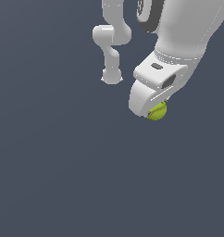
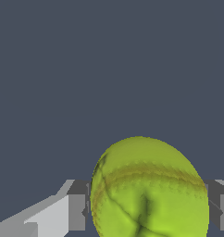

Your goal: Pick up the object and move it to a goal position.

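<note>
The object is a small yellow-green ball (image 1: pixel 157 111) with faint seam lines, peeking out from under the white hand of my arm in the exterior view. In the wrist view the ball (image 2: pixel 148 190) fills the space between my two fingers, one dark pad (image 2: pixel 77 210) pressed against each side of it. My gripper (image 1: pixel 153 110) is shut on the ball. The hand hides most of the ball in the exterior view. Whether the ball touches the floor cannot be told.
The grey floor (image 1: pixel 63 176) is plain in both views. The arm's white base and links (image 1: pixel 111 51) stand at the back in the exterior view, to the left of the hand.
</note>
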### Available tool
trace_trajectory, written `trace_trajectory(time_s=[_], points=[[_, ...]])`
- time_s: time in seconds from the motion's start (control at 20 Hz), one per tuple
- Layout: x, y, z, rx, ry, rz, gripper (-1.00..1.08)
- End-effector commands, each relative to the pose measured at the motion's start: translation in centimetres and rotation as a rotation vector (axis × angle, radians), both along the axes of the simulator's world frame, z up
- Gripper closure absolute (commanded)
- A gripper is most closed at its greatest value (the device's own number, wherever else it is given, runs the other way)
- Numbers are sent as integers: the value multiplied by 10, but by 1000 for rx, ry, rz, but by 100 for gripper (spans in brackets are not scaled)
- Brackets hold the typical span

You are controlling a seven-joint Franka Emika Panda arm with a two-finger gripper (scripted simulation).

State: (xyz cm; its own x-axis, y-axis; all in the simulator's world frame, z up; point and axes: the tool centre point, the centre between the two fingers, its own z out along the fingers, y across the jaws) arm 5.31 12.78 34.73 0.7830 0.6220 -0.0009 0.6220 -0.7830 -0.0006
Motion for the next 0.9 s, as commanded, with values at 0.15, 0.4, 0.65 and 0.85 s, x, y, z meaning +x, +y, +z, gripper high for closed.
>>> trace_trajectory(time_s=[0.15, 0.4, 0.65, 0.85], points=[[12, 16, 24, 0, -1, 0, 108], [21, 26, 39, 0, -1, 0, 108], [27, 33, 49, 0, -1, 0, 108], [30, 37, 54, 0, -1, 0, 108]])
